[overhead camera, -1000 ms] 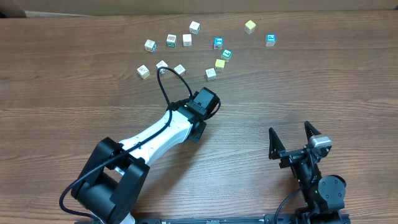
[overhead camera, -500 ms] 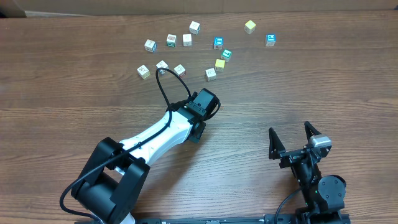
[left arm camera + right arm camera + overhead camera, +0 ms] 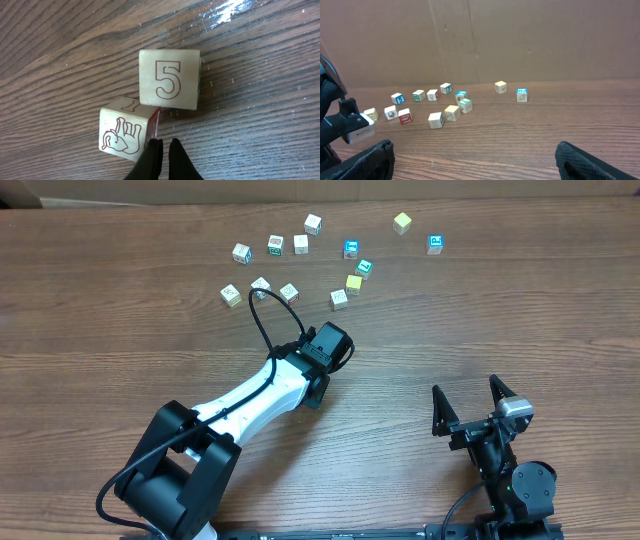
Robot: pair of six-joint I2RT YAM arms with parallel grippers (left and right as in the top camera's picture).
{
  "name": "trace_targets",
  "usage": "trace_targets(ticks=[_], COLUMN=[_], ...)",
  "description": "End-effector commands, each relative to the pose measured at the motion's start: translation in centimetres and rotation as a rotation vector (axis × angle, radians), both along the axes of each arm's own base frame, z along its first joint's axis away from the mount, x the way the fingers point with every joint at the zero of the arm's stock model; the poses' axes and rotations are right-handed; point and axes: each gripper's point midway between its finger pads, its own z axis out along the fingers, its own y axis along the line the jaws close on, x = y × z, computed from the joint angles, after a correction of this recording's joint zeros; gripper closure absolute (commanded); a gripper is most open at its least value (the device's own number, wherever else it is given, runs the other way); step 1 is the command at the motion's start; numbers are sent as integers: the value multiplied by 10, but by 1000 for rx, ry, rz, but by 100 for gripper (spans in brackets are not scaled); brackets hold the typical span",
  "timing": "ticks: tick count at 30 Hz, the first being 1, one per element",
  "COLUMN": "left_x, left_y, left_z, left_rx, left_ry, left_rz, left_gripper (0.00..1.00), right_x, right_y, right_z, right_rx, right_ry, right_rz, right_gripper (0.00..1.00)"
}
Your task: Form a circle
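The left gripper [image 3: 162, 150] was shut and empty, its tip just beside the elephant cube [image 3: 122, 135], probably to push it; the right gripper [image 3: 466, 390] stood open, empty.

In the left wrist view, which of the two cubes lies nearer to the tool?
The elephant cube: its red-edged corner is right beside the shut left tool. The 5 cube lies beyond it, farther up the picture.

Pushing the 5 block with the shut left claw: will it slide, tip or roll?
The 5 block looks rigid and flat-faced, so it should slide, not roll. It seems to touch the elephant block at a corner, so a push may twist both. The sheen on the table suggests little grip.
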Motion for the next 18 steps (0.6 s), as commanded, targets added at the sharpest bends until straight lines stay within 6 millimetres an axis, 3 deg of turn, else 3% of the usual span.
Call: trace_targets(ticks=[1,18], left_x=[3,5], left_y=[5,7], left_z=[4,5], left_rx=[5,23], left_ry=[-26,-37], left_rz=[35,17], left_gripper=[96,96], right_x=[0,0], right_y=[0,0], right_z=[-2,-2], right_rx=[-4,-4], right_ry=[-2,-2], right_rz=[0,0], right_gripper=[0,0])
